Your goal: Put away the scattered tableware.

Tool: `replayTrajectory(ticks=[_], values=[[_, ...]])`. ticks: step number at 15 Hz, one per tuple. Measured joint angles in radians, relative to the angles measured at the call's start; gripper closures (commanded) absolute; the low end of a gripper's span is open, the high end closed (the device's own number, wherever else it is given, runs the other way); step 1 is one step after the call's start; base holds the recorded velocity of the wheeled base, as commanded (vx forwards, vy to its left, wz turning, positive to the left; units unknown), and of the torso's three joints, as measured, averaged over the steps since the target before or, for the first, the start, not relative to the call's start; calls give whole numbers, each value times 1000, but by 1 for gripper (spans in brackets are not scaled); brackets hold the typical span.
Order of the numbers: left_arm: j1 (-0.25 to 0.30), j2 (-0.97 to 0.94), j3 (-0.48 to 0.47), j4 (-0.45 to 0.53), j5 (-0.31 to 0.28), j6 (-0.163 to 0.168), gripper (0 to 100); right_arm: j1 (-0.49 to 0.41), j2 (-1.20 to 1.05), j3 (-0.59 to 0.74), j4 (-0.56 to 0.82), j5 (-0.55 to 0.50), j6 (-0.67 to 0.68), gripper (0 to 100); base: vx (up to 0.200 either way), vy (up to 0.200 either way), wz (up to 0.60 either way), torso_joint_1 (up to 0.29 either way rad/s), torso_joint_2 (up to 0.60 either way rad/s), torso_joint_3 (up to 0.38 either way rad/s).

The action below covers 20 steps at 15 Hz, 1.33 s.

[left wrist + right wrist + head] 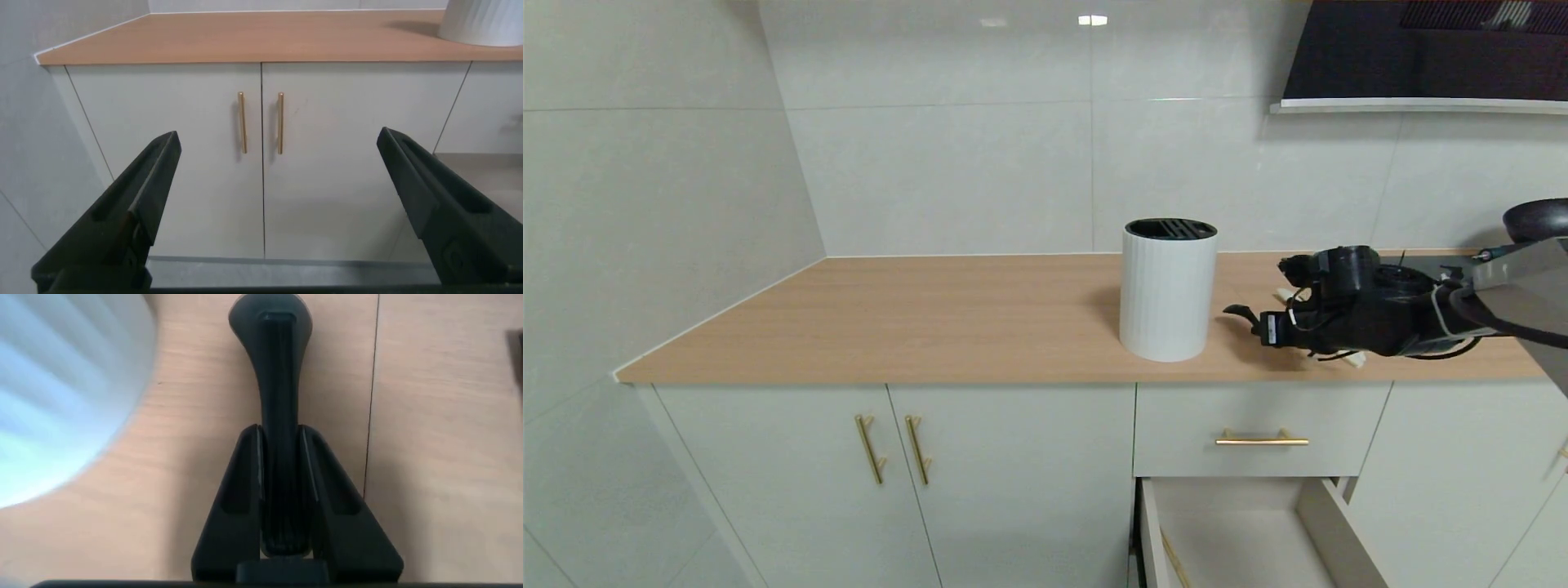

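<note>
Your right gripper [280, 441] clamps black utensil handle [274, 343] above counter [931, 318], beside white holder [1168, 290]. Likely stiff, light, slick: hold mid-handle. Your left gripper [278, 140] spread, empty, facing cabinet doors [188, 180].

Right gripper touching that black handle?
Touching. Right wrist view: the right gripper clamps the black handle from both sides, no gap.

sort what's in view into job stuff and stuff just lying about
job: black utensil handle, in the right gripper; white slotted holder; open drawer, perhaps
lying about: double cabinet doors; range hood; left gripper, open
</note>
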Motion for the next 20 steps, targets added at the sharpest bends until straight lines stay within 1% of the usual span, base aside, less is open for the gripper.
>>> replayTrajectory(ticks=[2,4,9,13,14,16,19,20], values=[[0,0,0,0,0,0,0,12,-102,41,105,-36,37,100,0,0,0,0,0,0],[0,0,0,0,0,0,0,24,-217,128,150,-51,58,100,0,0,0,0,0,0],[0,0,0,0,0,0,0,32,-455,377,173,-63,63,100,0,0,0,0,0,0],[0,0,0,0,0,0,0,34,-566,526,172,-72,61,100,0,0,0,0,0,0],[0,0,0,0,0,0,0,35,-582,551,169,-77,54,100,0,0,0,0,0,0],[0,0,0,0,0,0,0,37,-603,617,94,-104,9,100,0,0,0,0,0,0],[0,0,0,0,0,0,0,37,-615,700,-11,-124,-3,100,0,0,0,0,0,0],[0,0,0,0,0,0,0,37,-617,713,-17,-124,-3,100,0,0,0,-56,119,76]])
